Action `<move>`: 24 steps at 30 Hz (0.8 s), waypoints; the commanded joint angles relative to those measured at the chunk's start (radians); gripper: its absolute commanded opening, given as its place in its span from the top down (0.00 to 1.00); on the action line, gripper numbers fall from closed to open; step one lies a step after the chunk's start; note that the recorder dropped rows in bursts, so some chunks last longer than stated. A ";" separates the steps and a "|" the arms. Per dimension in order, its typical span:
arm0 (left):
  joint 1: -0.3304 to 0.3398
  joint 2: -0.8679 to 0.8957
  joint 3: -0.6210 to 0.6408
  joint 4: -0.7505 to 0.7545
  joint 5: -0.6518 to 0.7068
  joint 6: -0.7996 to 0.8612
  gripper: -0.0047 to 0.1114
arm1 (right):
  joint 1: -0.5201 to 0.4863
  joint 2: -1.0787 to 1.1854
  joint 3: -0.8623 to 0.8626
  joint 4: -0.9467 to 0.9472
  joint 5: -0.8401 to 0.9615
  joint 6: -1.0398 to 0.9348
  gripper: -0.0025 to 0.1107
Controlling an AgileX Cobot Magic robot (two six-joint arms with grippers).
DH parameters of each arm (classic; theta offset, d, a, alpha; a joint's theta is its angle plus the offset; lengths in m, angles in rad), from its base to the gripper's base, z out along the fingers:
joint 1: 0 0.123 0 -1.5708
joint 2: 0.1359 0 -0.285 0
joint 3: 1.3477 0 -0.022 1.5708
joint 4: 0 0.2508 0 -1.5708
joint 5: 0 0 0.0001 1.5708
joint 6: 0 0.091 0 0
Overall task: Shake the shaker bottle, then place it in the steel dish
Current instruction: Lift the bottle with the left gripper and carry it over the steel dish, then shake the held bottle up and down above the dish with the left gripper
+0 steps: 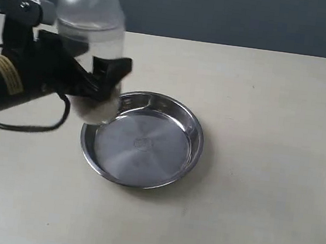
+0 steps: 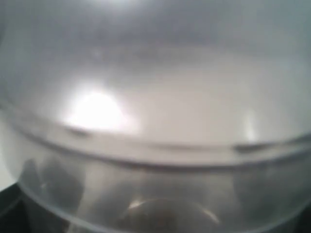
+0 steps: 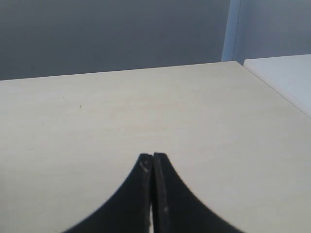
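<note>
**Exterior view.** The left hand (image 1: 95, 78) pinches the shaker bottle (image 1: 91, 31) around its lower body. One dark finger (image 1: 112, 69) lies across the front of the bottle; the other is hidden behind it. The bottle is held roughly upright, clear of the table (image 1: 267, 140), with its cap cut off by the top edge of the picture. Its outline is smeared, and its contents cannot be made out. The base of the bottle overlaps the left rim of the steel dish (image 1: 148, 150) in this view. Whether it sits over the rim or just beside it cannot be told. The dish rests flat on the table with nothing in it. The right hand is outside this view.

**Left wrist view.** The clear wall of the shaker bottle (image 2: 155, 121) fills the picture, out of focus. The fingers are not distinguishable here.

**Right wrist view.** The right hand (image 3: 153, 162) has its fingertips pressed together, with nothing between them. It hangs over bare table (image 3: 146, 107).

**Edges and room.** Open table lies right of and in front of the dish. In the right wrist view, the table's far edge meets a grey wall (image 3: 112, 34), and one side edge borders a white surface (image 3: 286, 77).
</note>
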 commanded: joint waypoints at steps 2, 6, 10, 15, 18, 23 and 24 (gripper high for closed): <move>-0.086 0.017 0.025 -0.542 -0.083 0.262 0.96 | 0.005 -0.004 0.002 0.000 -0.011 0.001 0.99; -0.138 0.017 -0.002 -0.155 -0.062 0.080 0.96 | 0.005 -0.004 0.002 0.000 -0.011 0.001 0.99; -0.176 0.022 -0.035 -0.274 0.080 0.118 0.96 | 0.005 -0.004 0.002 0.000 -0.011 0.001 0.99; -0.262 0.028 -0.054 -0.061 0.114 0.178 0.96 | 0.005 -0.004 0.002 0.000 -0.011 0.001 0.99; -0.236 0.054 -0.049 -0.541 0.110 0.278 0.96 | 0.005 -0.004 0.002 0.000 -0.011 0.001 0.99; -0.291 0.068 -0.080 -0.098 0.125 0.225 0.96 | 0.005 -0.004 0.002 0.000 -0.011 0.001 0.99; -0.271 0.075 -0.080 -0.329 0.129 0.235 0.96 | 0.005 -0.004 0.002 0.000 -0.011 0.001 0.99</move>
